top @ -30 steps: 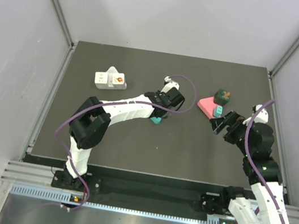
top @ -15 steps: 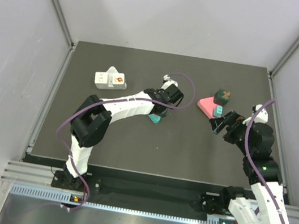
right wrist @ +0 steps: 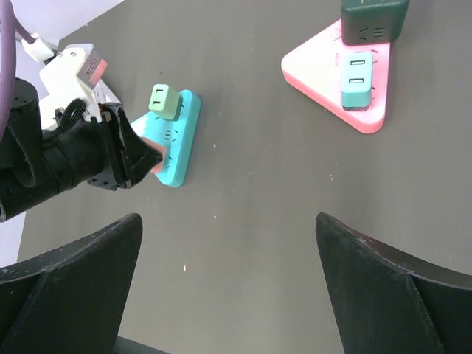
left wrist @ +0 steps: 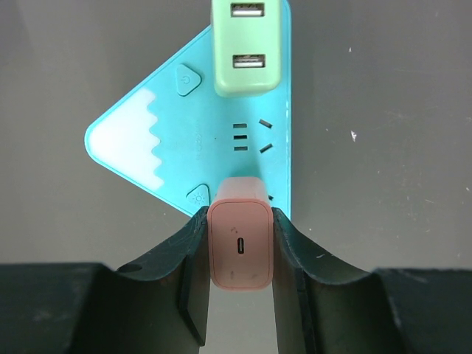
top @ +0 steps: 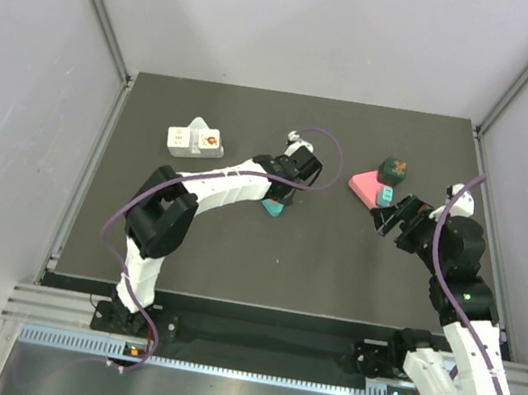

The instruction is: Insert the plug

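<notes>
A pink plug (left wrist: 238, 247) with a small port on its back sits between the fingers of my left gripper (left wrist: 239, 221), which is shut on it. Its front end meets the near corner of a teal triangular power strip (left wrist: 184, 140); the prongs are hidden. A light green plug (left wrist: 247, 48) stands in the strip's far socket. From above, the left gripper (top: 280, 192) is right over the teal strip (top: 273, 209). My right gripper (right wrist: 228, 243) hangs open over bare mat, to the right of the teal strip (right wrist: 177, 144).
A pink triangular strip (right wrist: 332, 81) holds a teal plug (right wrist: 358, 80) and a dark green plug (right wrist: 374, 21) at the back right. A white power strip (top: 195, 140) lies at the back left. A purple cable (top: 325, 167) loops behind the left wrist.
The left wrist has shifted slightly to the left with the pink plug in it. The right arm has not moved.
</notes>
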